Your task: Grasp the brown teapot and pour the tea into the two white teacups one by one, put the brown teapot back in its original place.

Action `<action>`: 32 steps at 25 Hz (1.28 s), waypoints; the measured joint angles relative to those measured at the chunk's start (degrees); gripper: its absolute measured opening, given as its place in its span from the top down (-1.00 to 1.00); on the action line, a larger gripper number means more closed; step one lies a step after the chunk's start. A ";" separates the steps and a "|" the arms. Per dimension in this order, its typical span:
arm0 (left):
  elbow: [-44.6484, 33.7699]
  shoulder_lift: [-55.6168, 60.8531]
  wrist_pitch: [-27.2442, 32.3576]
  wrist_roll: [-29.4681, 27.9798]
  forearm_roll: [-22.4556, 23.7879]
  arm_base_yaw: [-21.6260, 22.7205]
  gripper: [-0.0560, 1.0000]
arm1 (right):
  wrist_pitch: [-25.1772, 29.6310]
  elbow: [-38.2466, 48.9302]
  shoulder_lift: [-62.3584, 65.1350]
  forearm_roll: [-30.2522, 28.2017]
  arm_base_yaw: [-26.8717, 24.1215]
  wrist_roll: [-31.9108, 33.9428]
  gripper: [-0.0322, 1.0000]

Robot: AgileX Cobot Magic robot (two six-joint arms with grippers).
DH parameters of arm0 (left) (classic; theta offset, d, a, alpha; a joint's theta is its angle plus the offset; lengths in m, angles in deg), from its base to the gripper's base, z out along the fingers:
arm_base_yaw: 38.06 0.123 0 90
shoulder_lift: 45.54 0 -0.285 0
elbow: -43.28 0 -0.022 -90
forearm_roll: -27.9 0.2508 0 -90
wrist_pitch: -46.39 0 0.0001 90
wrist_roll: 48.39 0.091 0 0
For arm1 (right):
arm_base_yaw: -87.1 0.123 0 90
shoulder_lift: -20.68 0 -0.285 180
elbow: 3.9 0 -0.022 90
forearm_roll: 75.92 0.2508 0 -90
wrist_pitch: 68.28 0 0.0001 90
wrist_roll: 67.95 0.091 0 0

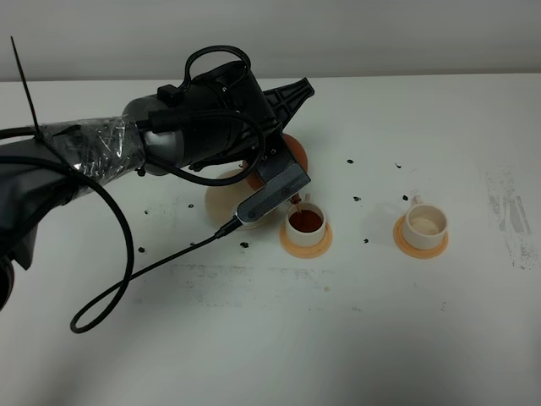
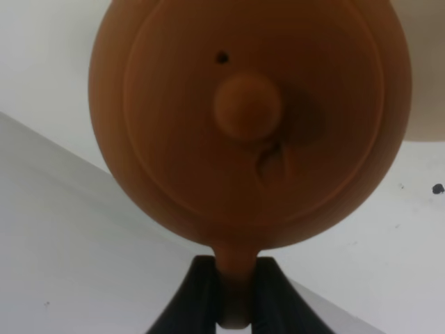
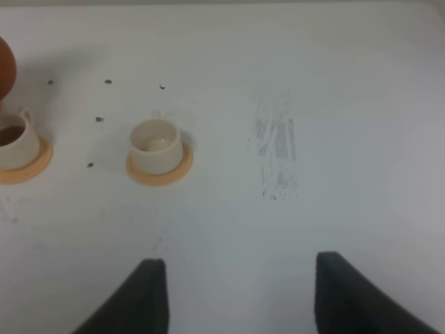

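**Teapot tilted over the first of two cups**

The left end effector (image 2: pixel 236 300) is pinching the straight handle (image 2: pixel 236 275) of the brown teapot (image 2: pixel 243 118), with one dark finger (image 2: pixel 198 296) pressed on each side. Its wrist camera looks squarely onto the lid, showing the round knob (image 2: pixel 247 108) and a small vent hole (image 2: pixel 222 57).

From the high camera, most of the pot is hidden behind the black wrist housing. Only a reddish-brown curve of its body (image 1: pixel 296 152) shows. The pot is tipped toward the first teacup (image 1: pixel 305 222), and a thin dark stream (image 1: pixel 296 201) runs from the spout into it. That cup holds reddish-brown tea and stands on an orange coaster (image 1: pixel 306 245).

Just to the left of this cup, the pale beige saucer (image 1: pixel 221 199) lies on the white surface (image 1: pixel 338 338), partly covered by the arm. The pot is held up beside it rather than standing on it.

The second teacup (image 1: pixel 425 222) sits well apart to the right on its own orange coaster (image 1: pixel 420 247), and its inside looks pale.

The right end effector (image 3: pixel 240 261) is spread, and its two dark fingers (image 3: pixel 149 292) stand well apart with bare surface between them. In its wrist view the second teacup lies some way ahead.

A few dark specks (image 1: pixel 352 161) dot the surface around the cups, and a grey smear (image 3: pixel 277 149) marks it farther to the right. A black cable (image 1: pixel 127 279) loops from the left arm across the near surface.
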 joint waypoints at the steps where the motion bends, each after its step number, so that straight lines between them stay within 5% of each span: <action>1: 0.00 0.00 -0.11 0.10 0.06 0.00 0.66 | 0.00 0.00 0.00 0.00 0.00 0.00 -0.01; 32: 0.00 0.00 -1.43 0.33 0.17 0.00 0.66 | 0.00 0.00 0.00 0.00 0.00 0.00 -0.01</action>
